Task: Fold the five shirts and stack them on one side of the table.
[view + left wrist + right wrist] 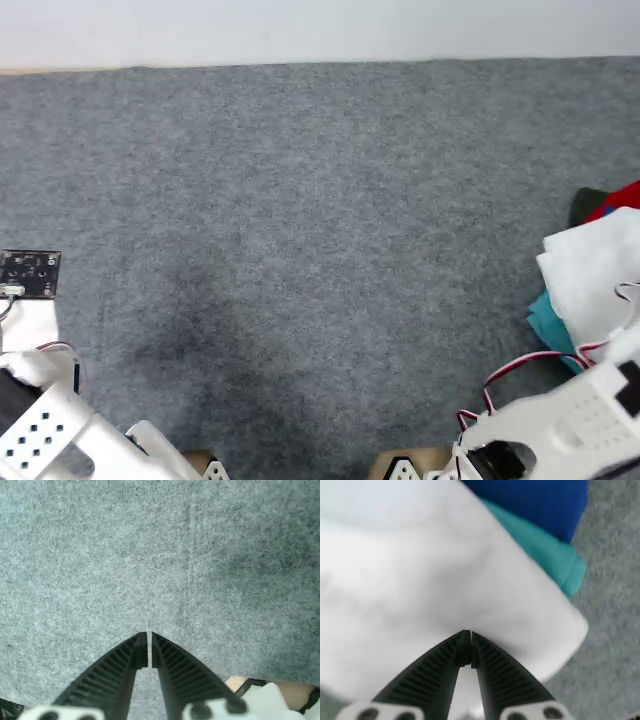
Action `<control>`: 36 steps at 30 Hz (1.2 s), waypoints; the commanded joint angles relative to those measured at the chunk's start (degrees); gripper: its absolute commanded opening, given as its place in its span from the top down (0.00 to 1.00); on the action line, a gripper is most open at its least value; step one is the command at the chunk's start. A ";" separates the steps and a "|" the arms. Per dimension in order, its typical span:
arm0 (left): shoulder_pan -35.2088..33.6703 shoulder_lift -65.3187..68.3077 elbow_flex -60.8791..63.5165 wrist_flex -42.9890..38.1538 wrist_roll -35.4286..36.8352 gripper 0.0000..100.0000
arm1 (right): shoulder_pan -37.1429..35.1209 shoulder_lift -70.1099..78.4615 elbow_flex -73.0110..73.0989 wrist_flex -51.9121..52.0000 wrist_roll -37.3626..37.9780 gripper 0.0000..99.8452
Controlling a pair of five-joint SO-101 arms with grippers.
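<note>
1. The shirts lie in one pile (585, 300) at the right edge of the table (320, 200), just beside the right arm (570, 425).
2. On top is the white shirt (592, 265), folded, w/ a rounded edge. Under it the teal shirt (548, 325) sticks out. Behind them show a red shirt (622, 198) and a bit of a dark green shirt (585, 205).
3. In the right wrist view a blue shirt (540, 500) lies w/ the teal one below the white one.
4. That makes 5 colours, so we judge that all 5 shirts are in the pile; every shirt we see is there.
5. Right gripper (469, 636): tips together, over the white shirt, no cloth seen between them. If it touches the cloth, we cannot tell.
6. Left gripper (149, 639): tips together, holds nothing, over bare grey felt. The left arm (50, 430) is at the near left corner.
7. Progress, in our opinion: folding and stacking are done or approx. done. What is left is perhaps only to press or straighten the top shirt.
8. The pile is partly cut off by the edge of the high view, so we cannot check how neat the lower shirts are.
</note>
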 commanded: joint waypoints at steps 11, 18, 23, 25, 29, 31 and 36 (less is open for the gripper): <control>0.18 -0.79 -4.88 -0.79 -5.19 0.97 | 2.77 -8.84 -0.44 6.20 0.62 0.99; 0.18 -0.79 -4.88 -0.79 -5.36 0.97 | 5.49 2.86 -0.88 1.45 0.62 0.99; 0.18 -0.79 -4.97 -0.79 -8.35 0.97 | 4.62 3.47 -1.32 2.15 0.26 0.99; 0.09 -0.79 -4.97 -0.79 -8.53 0.97 | 3.47 1.45 -2.20 3.65 0.18 0.99; 0.09 -0.79 -4.97 -0.79 -8.44 0.97 | -0.92 -4.62 -2.90 7.16 0.09 0.99; 0.09 -0.88 -4.97 -0.79 -8.44 0.97 | -3.65 -7.25 -2.90 7.08 0.09 0.99; 0.00 -0.88 -6.64 -0.53 -8.44 0.97 | -8.92 -9.10 -2.99 0.84 0.09 0.99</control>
